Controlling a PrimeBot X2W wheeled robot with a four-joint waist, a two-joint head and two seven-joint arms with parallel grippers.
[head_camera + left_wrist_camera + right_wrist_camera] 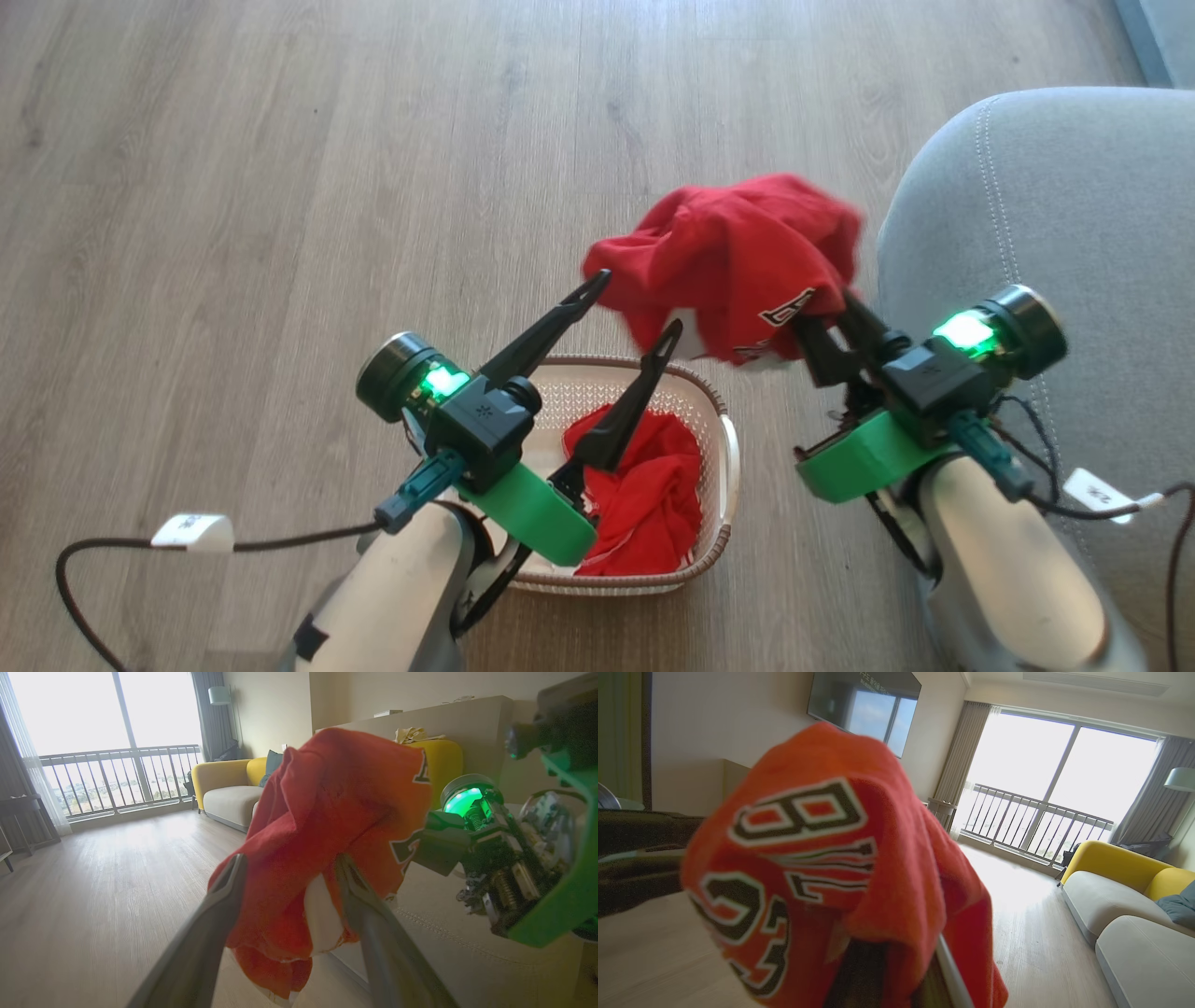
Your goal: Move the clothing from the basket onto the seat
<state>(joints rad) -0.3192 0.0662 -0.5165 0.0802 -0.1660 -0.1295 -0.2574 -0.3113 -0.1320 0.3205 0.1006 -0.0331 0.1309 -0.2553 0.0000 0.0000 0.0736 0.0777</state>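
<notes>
A red jersey with black-white lettering hangs bunched in the air between the basket and the seat. My right gripper is shut on its right lower edge, and the cloth drapes over the fingers. My left gripper stands open at the jersey's left lower edge, the fabric hanging between its spread fingers. Below, the cream basket holds another red garment. The grey seat rises at the right, beside my right arm.
Wood floor spreads to the left and beyond the basket. Cables trail from both wrists. The wrist views show a yellow-and-grey sofa, a balcony window and a wall television farther off.
</notes>
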